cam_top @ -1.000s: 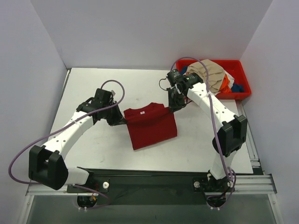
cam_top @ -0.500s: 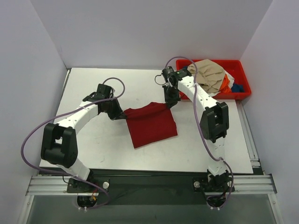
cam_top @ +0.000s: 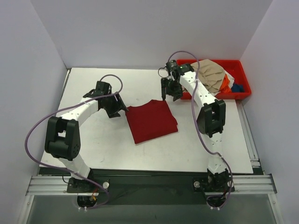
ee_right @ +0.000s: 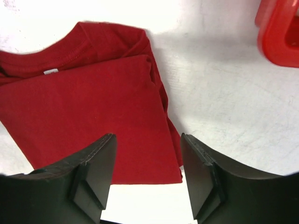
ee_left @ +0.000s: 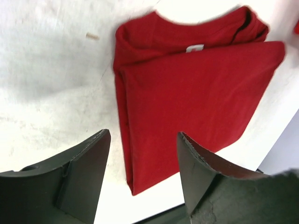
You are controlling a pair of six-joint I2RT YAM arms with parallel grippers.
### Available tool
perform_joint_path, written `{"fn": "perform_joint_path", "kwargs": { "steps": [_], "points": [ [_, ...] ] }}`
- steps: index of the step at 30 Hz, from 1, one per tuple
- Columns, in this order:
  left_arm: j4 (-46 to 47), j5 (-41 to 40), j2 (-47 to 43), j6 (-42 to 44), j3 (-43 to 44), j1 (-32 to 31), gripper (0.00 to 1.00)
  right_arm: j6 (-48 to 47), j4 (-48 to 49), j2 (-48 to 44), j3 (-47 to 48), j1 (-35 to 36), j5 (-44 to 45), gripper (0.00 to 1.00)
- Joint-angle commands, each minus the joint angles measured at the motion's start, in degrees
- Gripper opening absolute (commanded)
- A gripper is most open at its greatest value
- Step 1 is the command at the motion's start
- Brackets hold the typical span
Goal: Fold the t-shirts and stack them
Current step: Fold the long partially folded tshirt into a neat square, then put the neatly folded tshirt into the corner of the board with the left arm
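Note:
A dark red t-shirt (cam_top: 152, 120) lies folded into a rough square on the white table, its collar and small white neck label (ee_left: 194, 48) showing at one edge. My left gripper (cam_top: 117, 108) hovers just off the shirt's left corner, open, with nothing between its fingers (ee_left: 84, 172). Open and empty as well, my right gripper (cam_top: 169, 91) hangs above the shirt's far right corner; in its wrist view the folded shirt (ee_right: 88, 107) lies below the jaws. More t-shirts, tan (cam_top: 210, 74), orange, white and blue, are heaped in the red bin.
The red plastic bin (cam_top: 243, 88) stands at the table's back right corner, close behind my right arm. Grey walls enclose the table on three sides. A small scrap (ee_left: 92, 36) lies on the table near the shirt.
Both grippers were shut on the shirt's far corners and have let go and opened. The shirt now lies flat; both grippers are still close to its corners.

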Motion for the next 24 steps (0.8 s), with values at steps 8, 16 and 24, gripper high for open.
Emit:
{"fn": "perform_joint_path", "kwargs": {
  "steps": [8, 16, 24],
  "points": [
    [8.24, 2.20, -3.18, 1.46, -3.55, -0.74, 0.70, -3.65, 2.29, -10.83, -10.78, -0.35, -5.42, 0.57],
    [15.36, 5.28, -7.41, 0.32, -15.32, -2.50, 0.70, 0.92, 12.49, -21.91, -31.08, 1.32, -12.54, 0.56],
    [25.12, 7.30, -6.36, -3.46, -22.89, -4.25, 0.71, 4.00, 16.01, -19.99, -40.24, 2.81, -13.16, 0.55]
  ]
}}
